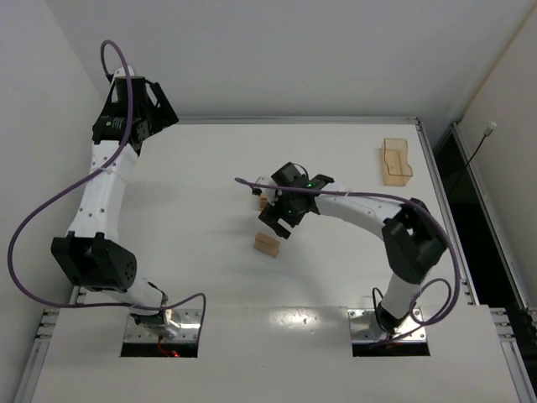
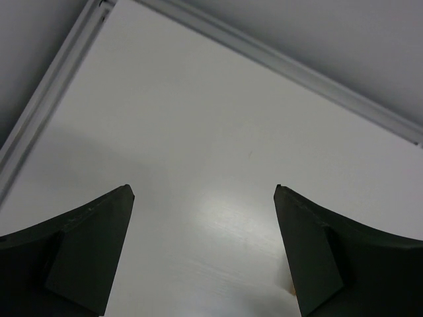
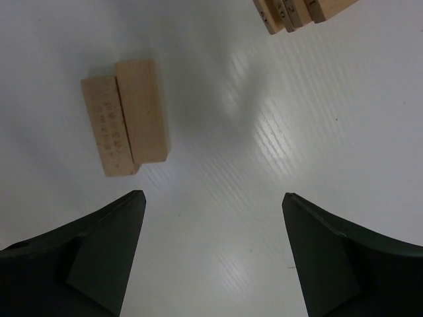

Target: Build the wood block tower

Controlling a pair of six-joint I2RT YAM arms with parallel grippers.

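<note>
The white table (image 1: 210, 277) is mostly bare, with a raised rail (image 1: 294, 120) along its back and sides, so there is wide room to come in from any side. The left arm reaches to the far left corner. Its left gripper (image 2: 203, 191) hangs over bare surface near the rail, jaws spread and empty, well apart from the work. The right gripper (image 3: 210, 198) hangs over the table's middle, jaws likewise spread, holding nothing. An orange tray (image 1: 396, 161) sits far right, out of the way. Two blocks (image 3: 125, 119) lie flat, side by side and touching, just ahead-left of the right jaws. The tower (image 3: 301, 13), four block ends side by side, is cut off at that view's top. The blocks look light, stiff and smooth, likely to skid if nudged. Pinching one across its narrow width at mid-length seems best, though the touching pair leaves no finger gap between them.
</note>
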